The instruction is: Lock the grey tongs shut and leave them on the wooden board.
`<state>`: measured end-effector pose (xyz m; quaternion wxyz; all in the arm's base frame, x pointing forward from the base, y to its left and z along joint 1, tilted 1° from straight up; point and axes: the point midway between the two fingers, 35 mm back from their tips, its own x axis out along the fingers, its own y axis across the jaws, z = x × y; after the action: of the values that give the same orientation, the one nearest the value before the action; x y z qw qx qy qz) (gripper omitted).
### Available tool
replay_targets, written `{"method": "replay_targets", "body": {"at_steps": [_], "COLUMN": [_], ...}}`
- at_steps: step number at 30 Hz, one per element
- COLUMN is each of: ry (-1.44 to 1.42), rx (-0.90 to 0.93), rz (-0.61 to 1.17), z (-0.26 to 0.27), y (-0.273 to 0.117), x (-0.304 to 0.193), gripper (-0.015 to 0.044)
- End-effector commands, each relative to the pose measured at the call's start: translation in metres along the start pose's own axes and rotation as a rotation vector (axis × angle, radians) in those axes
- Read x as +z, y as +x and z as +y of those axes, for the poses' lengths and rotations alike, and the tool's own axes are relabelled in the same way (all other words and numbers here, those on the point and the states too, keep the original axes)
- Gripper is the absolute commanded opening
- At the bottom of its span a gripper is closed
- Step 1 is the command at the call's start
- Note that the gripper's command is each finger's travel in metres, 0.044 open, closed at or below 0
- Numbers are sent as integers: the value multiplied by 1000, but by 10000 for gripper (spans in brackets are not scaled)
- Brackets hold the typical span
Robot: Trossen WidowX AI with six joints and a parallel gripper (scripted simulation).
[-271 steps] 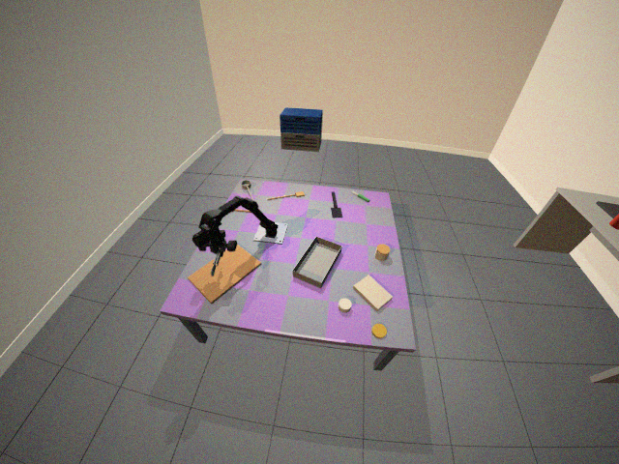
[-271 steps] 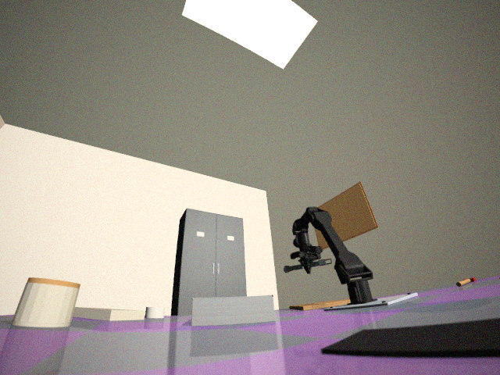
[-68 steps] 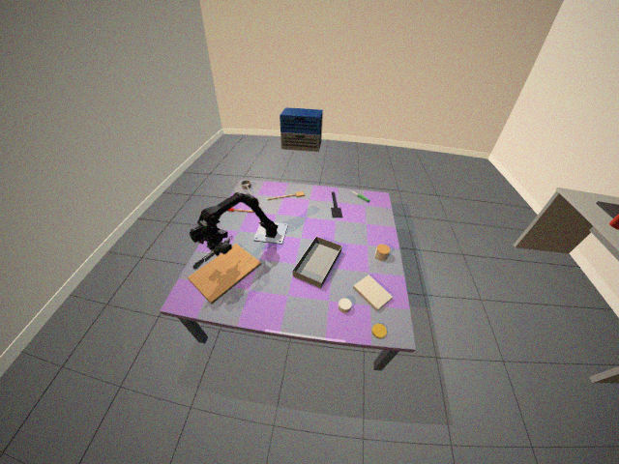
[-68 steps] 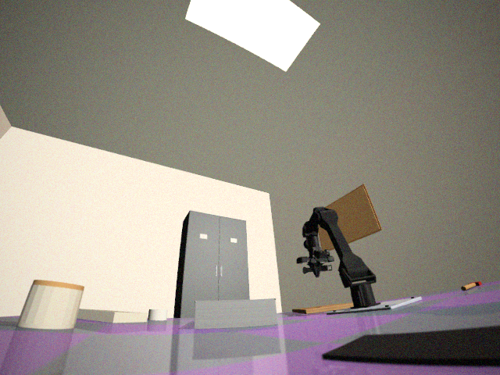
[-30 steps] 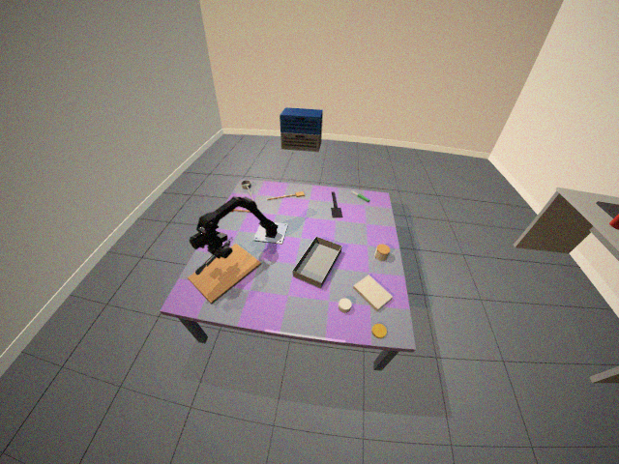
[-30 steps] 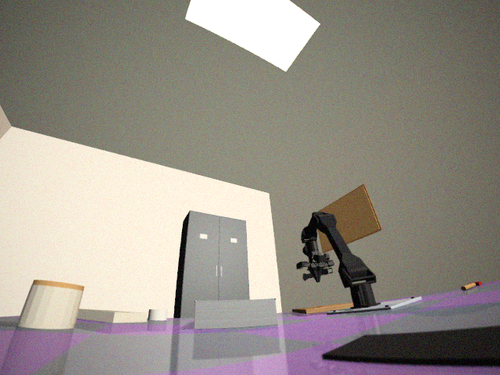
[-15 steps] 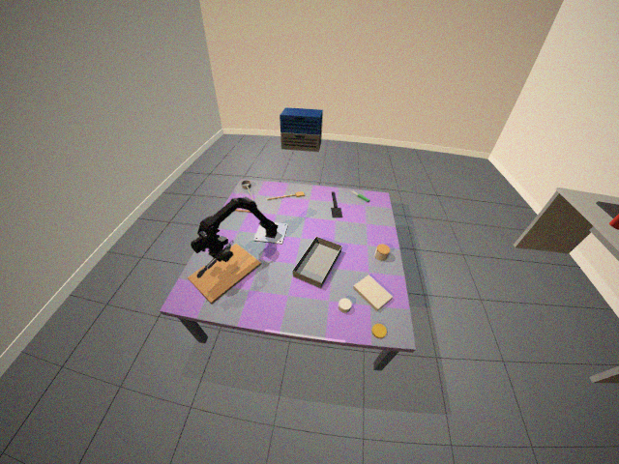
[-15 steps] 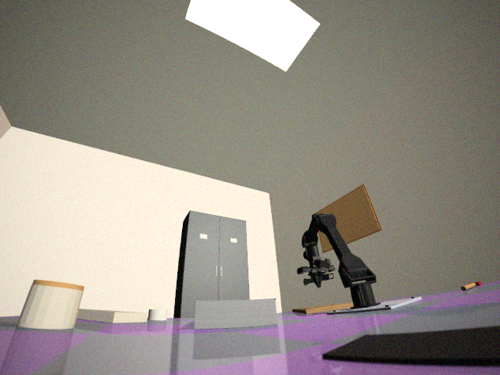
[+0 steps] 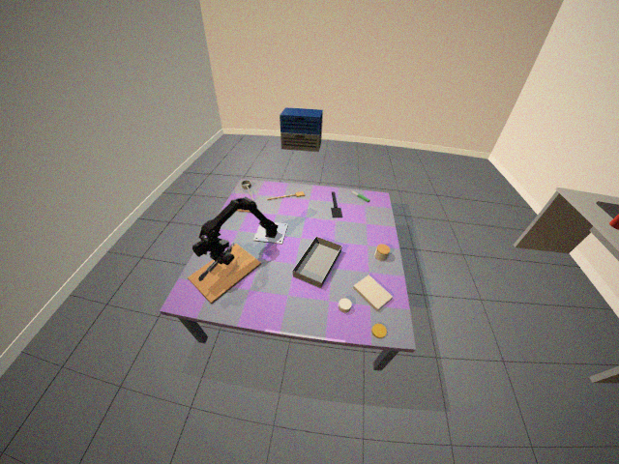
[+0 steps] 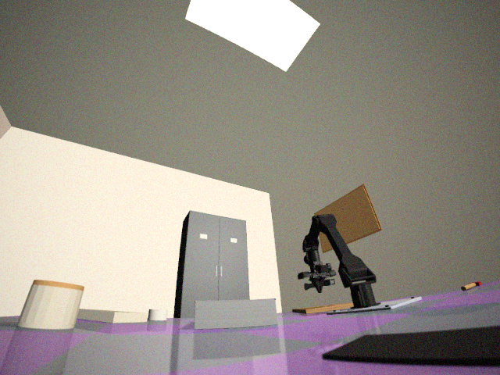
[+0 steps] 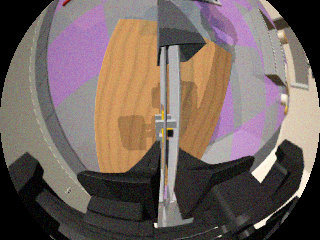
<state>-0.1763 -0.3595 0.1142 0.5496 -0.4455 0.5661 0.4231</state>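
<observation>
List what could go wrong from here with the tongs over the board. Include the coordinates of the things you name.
1. Lock may not hold: the gripper (image 9: 223, 260) (image 10: 319, 282) (image 11: 162, 143) is shut on the tongs (image 9: 209, 270) (image 11: 174, 85), arms nearly together, but the latch state can't be seen. They might spring open on release.
2. Drop: the exterior view shows the gripper above the wooden board (image 9: 234, 275) (image 10: 319, 308) (image 11: 125, 75). Releasing at this height could bounce or roll them.
3. Overhang: the tongs' dark end sits near the board's edge and could land partly off.
</observation>
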Motion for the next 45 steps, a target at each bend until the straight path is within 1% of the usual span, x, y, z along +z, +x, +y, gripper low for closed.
{"method": "replay_targets", "body": {"at_steps": [1, 17, 23, 45], "ry": [1, 2, 2, -2], "rx": [3, 4, 4, 0], "rz": [-3, -9, -9, -9], "z": [0, -1, -1, -1], "y": [7, 32, 34, 33], "x": [1, 5, 6, 5], "gripper": [-150, -150, -150, 427]}}
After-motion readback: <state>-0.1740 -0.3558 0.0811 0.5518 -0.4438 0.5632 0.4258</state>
